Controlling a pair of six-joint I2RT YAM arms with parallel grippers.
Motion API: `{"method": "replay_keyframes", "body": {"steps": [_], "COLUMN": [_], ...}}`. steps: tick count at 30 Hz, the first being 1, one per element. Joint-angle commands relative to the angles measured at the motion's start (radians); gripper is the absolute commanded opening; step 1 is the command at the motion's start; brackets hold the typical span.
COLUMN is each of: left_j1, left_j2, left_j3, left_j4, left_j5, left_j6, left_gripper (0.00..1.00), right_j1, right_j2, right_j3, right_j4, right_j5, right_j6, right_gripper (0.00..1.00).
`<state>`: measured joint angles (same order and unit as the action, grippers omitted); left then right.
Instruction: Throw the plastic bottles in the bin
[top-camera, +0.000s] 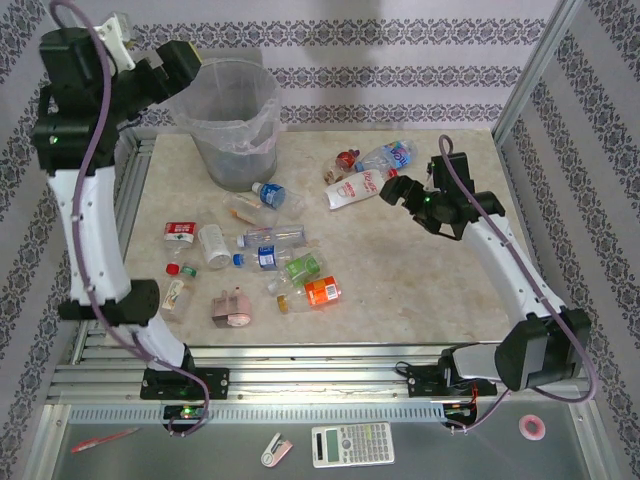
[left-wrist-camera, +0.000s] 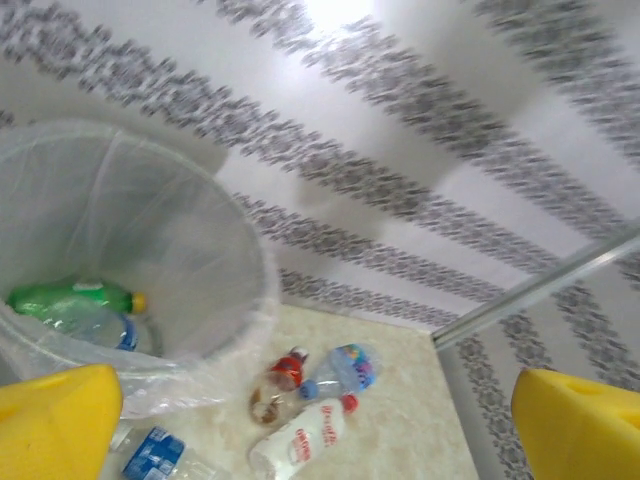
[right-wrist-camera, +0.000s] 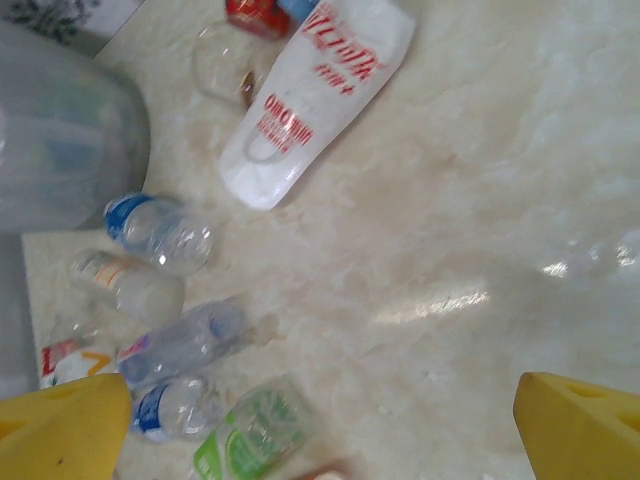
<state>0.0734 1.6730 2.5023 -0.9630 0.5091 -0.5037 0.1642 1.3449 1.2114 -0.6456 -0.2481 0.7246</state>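
Bottles (top-camera: 272, 238) lay all over the table (top-camera: 420, 290) when I looked, most of them on their sides in a bunch near the left arm. My left gripper (top-camera: 182, 62) hung up high, right by the rim of the bin (top-camera: 236, 150), which stood at the far left of the table. Its jaws were wide open, and nothing was between them or touching them. Through the left wrist camera I could look down into the bin. A green bottle (left-wrist-camera: 75, 297) with a yellow cap lay inside, next to a clear bottle (left-wrist-camera: 95, 328) with a blue label. My right gripper (top-camera: 393, 190) was well above the right side of the table. Its jaws were wide open too and held nothing. A white bottle (top-camera: 357, 187) with red writing lay just in front of its fingers (right-wrist-camera: 60, 425), not touching them. Two more bottles lay behind the white one, a red-label bottle (top-camera: 346, 160) and a blue-label bottle (top-camera: 390, 155). A pink lumpy thing (top-camera: 232, 307) sat at the near edge of the bunch, close to an orange-label bottle (top-camera: 322, 291).
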Motion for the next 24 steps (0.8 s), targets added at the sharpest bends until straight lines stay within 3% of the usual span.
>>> {"method": "replay_keyframes", "body": {"steps": [1,6,12,24], "left_j1": [0.001,-0.003,-0.008,-0.016], "left_j2": [-0.068,-0.277,-0.442,-0.655], "left_j3": [-0.144,-0.458,-0.679,-0.921], "left_j4": [0.112,0.306,0.399,0.310], "left_j5": [0.066,0.090,0.121,0.080], "left_j6": [0.054,0.047,0.042,0.088], "left_gripper": [1.00,1.00,1.00,1.00], "right_j1": [-0.031,-0.059,-0.075,-0.065], "right_j2": [0.062,0.187,0.343,0.649], "right_j3": [0.050,0.123,0.240,0.486], "right_j4": [-0.014,-0.002,0.001,-0.034], "right_j5": [0.029,0.023,0.013,0.034], "right_j6": [-0.028,-0.031,-0.006,0.111], "right_gripper": [0.98,0.98,0.98,0.98]}}
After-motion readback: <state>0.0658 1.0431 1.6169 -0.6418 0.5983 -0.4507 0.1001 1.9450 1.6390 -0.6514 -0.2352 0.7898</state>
